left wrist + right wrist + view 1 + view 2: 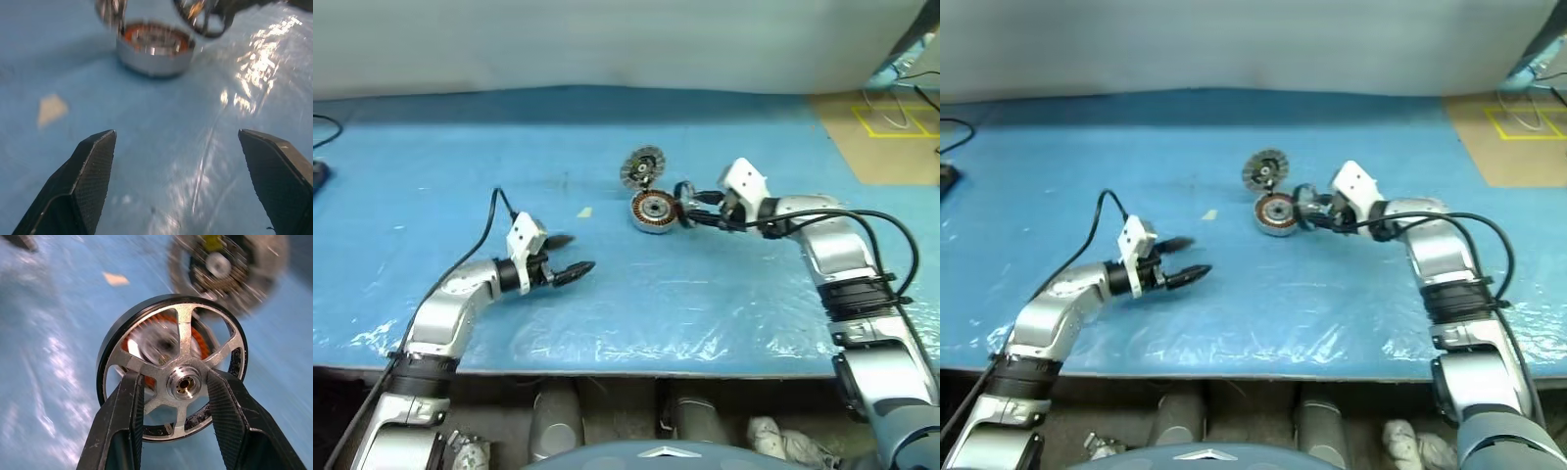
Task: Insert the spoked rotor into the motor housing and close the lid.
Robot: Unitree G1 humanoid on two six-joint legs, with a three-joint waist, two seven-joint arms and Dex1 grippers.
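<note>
The motor housing, a squat silver cup with orange windings, stands on the blue table near its middle. Just behind it lies the lid, a ribbed grey disc. My right gripper is shut on the spoked rotor, its two fingers pinching the spokes either side of the central hub. The rotor is held on edge beside the housing's right side, and the windings show through its spokes. My left gripper hovers open and holds nothing, to the left of the housing and nearer the front edge.
A small pale scrap lies on the table left of the housing. Wrinkled clear plastic covers the front part of the blue table. A black cable lies at the far left. Brown floor with yellow lines shows at the back right.
</note>
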